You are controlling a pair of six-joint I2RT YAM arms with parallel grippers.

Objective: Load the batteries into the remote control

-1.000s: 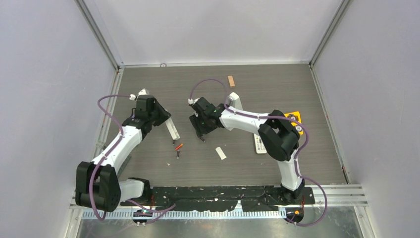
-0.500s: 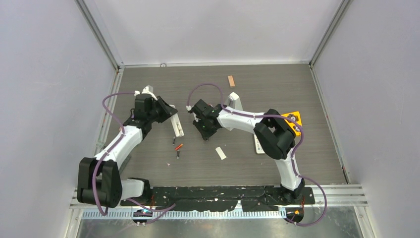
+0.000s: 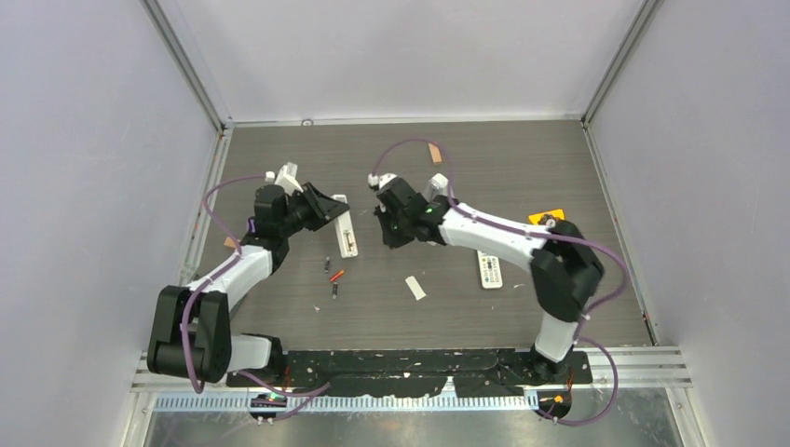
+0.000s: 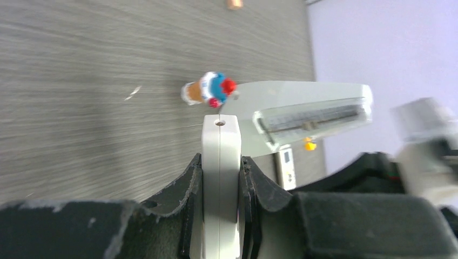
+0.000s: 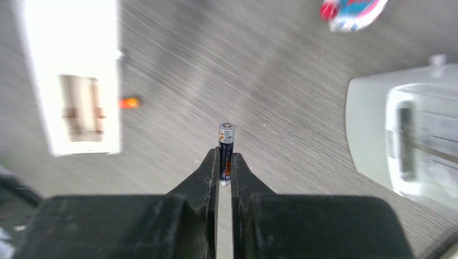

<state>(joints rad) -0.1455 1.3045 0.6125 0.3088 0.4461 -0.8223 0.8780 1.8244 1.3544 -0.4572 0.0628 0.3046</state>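
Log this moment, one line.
left jaws: shut on remote control | right jaws: shut on battery | spare batteries: on table | battery not yet loaded

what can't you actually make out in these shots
- Held battery: in the top view the right gripper covers it; in the right wrist view its lower end is buried in the grip.
- Remote control: its open compartment is motion-blurred in the right wrist view, edge-on in the left wrist view, so any cells inside are unclear.
- Loose batteries: too small in the top view to read polarity.
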